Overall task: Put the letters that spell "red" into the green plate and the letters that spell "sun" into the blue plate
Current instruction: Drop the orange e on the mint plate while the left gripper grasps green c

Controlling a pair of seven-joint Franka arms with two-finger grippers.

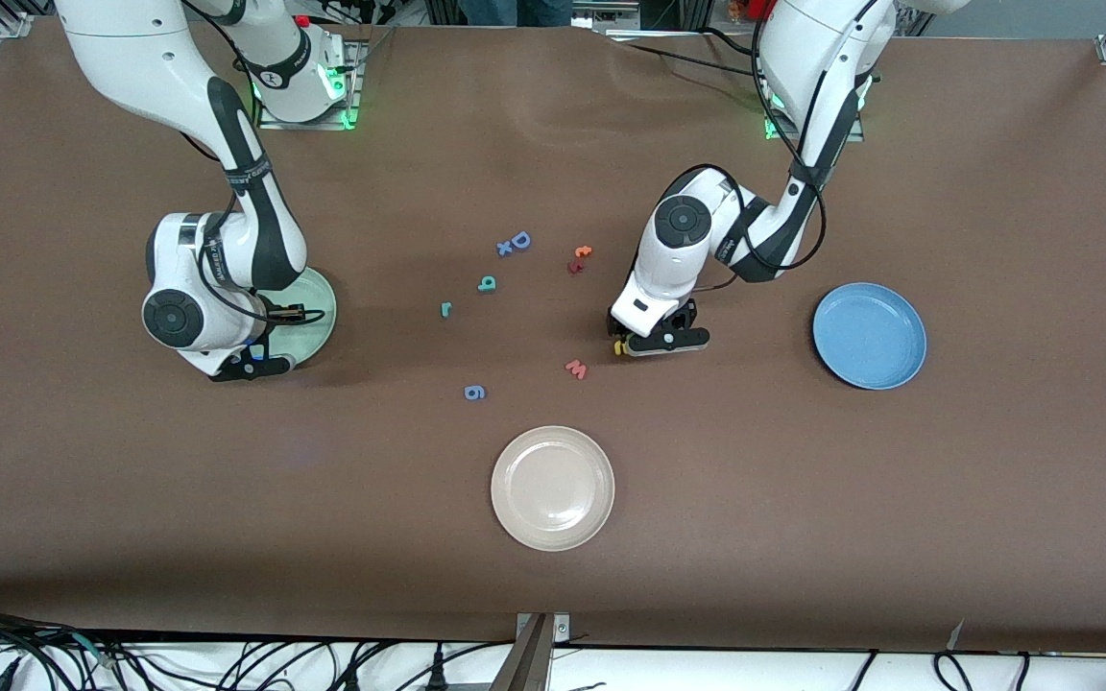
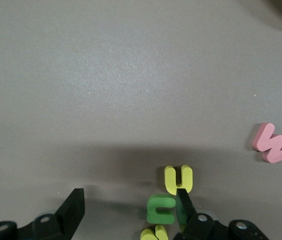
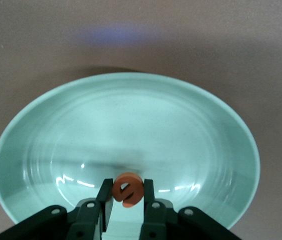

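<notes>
The right gripper (image 3: 126, 197) pinches the light, squishy orange e (image 3: 127, 189) by its sides over the green plate (image 3: 41, 125), while the left gripper (image 2: 131, 210) sits open around the little n (image 2: 160, 209).

Brown table (image 1: 995, 528) (plates (image 1: 552, 488), letters (image 1: 475, 392))

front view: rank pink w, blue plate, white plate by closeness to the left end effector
From the left end effector:
1. pink w, just beside it, toward the right arm's end.
2. white plate, nearer the front camera.
3. blue plate, toward the left arm's end of the table.
</notes>
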